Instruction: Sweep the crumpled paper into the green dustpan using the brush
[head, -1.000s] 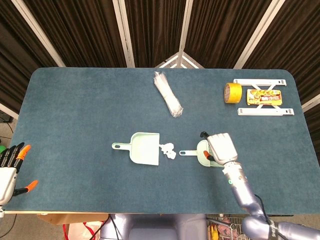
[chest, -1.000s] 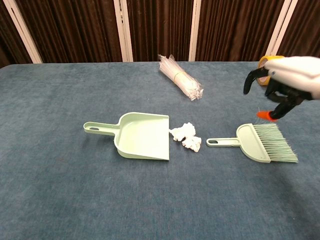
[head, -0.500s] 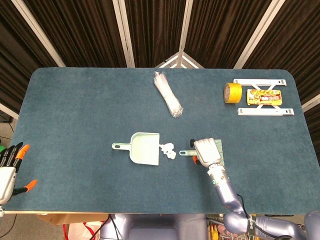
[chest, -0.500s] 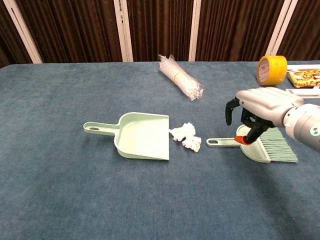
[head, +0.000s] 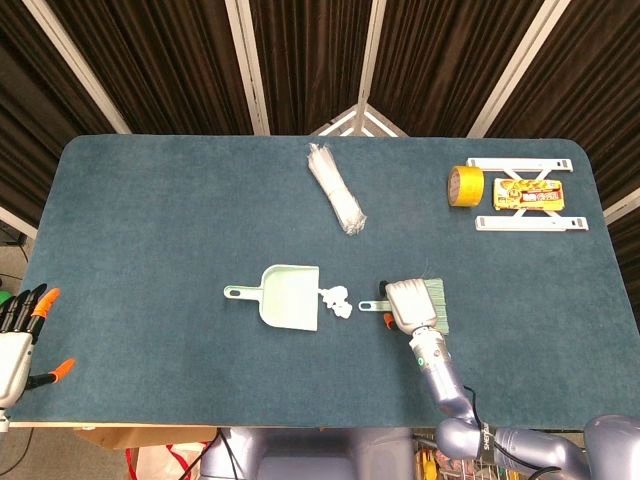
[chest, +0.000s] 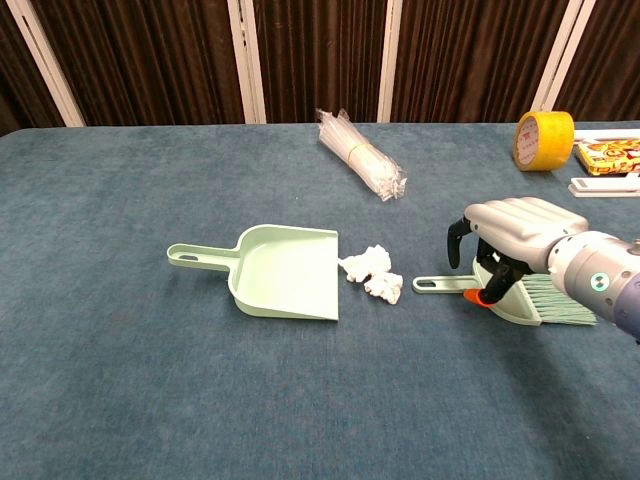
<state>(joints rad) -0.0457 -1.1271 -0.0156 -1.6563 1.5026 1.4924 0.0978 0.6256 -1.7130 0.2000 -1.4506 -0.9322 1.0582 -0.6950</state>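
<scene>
A wide table covered in dark blue-grey carpet-like cloth carries everything. On it, a little nearer the front edge than the back and about midway between the side edges, lies the pale green plastic dustpan, its handle pointing toward the left edge and its open mouth facing right. Next in size, the pale green plastic hand brush with a fan of light bristles lies right of the dustpan, its handle pointing toward the dustpan. The right robot hand, silver-shelled with black fingers and orange tips, sits over the brush where handle meets head; its fingers are curled downward around that part, but whether they actually clasp the brush cannot be told from either view. The left robot hand, black-fingered with orange tips, hangs off the table's front left corner with fingers spread and nothing in them. A clear plastic bundle of thin white sticks lies near the back edge at the middle. Toward the back right corner sit a yellow roll of tape and a white frame holding a yellow printed packet. The crumpled white paper lies just beside the dustpan's mouth, between it and the brush handle.
</scene>
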